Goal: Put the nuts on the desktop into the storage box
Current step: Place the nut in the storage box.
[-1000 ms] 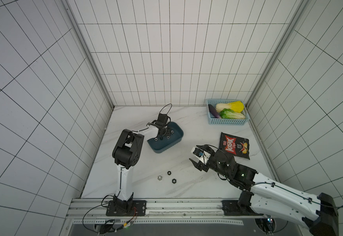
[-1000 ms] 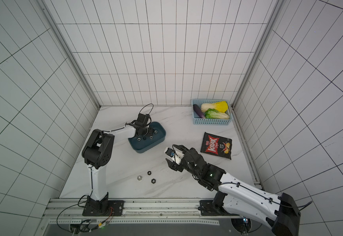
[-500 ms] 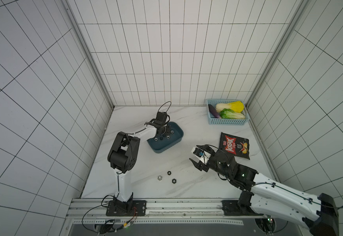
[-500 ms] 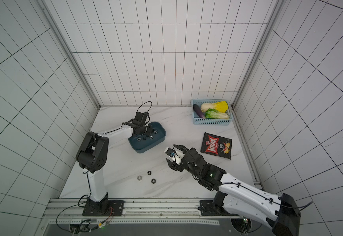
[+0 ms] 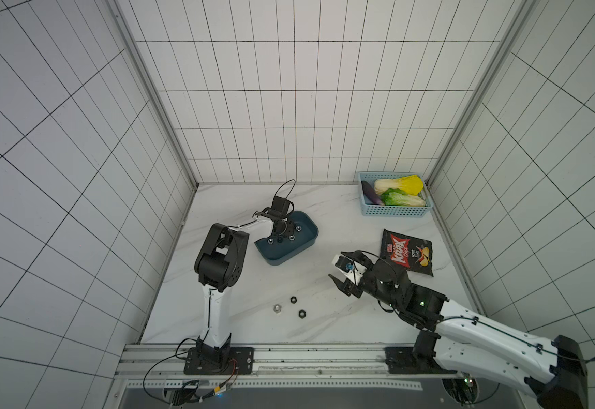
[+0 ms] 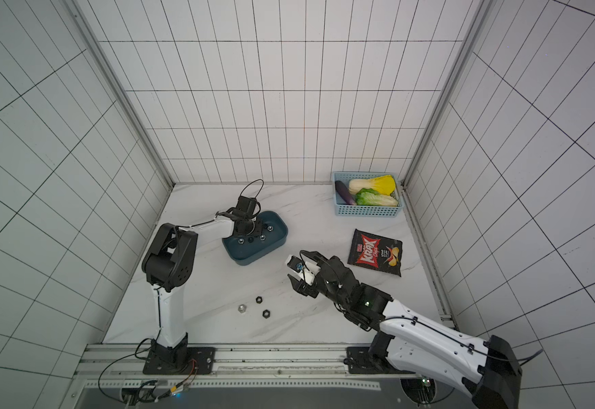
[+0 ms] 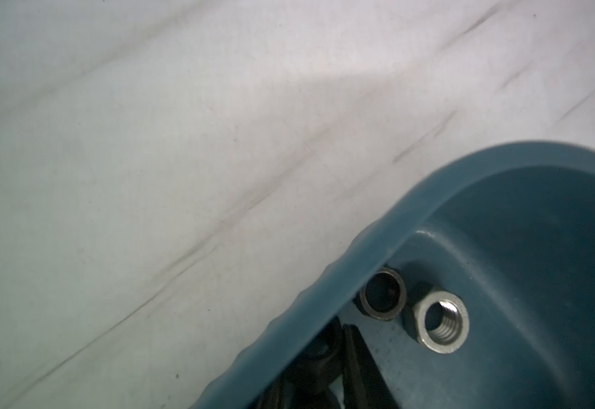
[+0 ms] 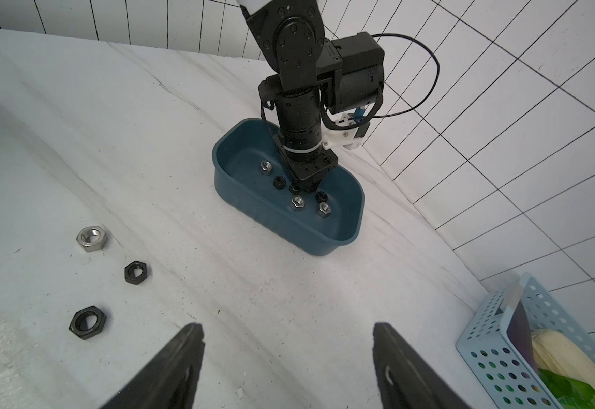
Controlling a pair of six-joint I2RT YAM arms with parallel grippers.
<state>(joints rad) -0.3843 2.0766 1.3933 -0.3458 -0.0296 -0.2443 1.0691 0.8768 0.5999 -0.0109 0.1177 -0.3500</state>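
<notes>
Three nuts lie loose on the desktop (image 5: 324,219): a silver nut (image 5: 276,308) (image 8: 92,239) and two black nuts (image 5: 293,299) (image 5: 302,313). The dark teal storage box (image 5: 281,261) (image 8: 289,230) holds several nuts, among them a silver one (image 7: 441,324) and a black one (image 7: 382,294). My left gripper (image 5: 281,233) (image 8: 304,186) points down inside the box near its floor. Its jaws are shut on a small black nut (image 7: 320,350). My right gripper (image 5: 336,265) (image 8: 287,327) hangs open over bare desktop, right of the loose nuts, with nothing between its fingers.
A light blue lattice basket (image 5: 393,211) with vegetables stands at the back right corner. A dark chips bag (image 5: 407,256) lies flat just behind my right arm. Tiled walls close in three sides; a metal rail (image 5: 289,357) runs along the front edge.
The left arm's elbow has shifted slightly sideways while its gripper stays low inside the storage box. The right arm and the loose nuts have not moved.
</notes>
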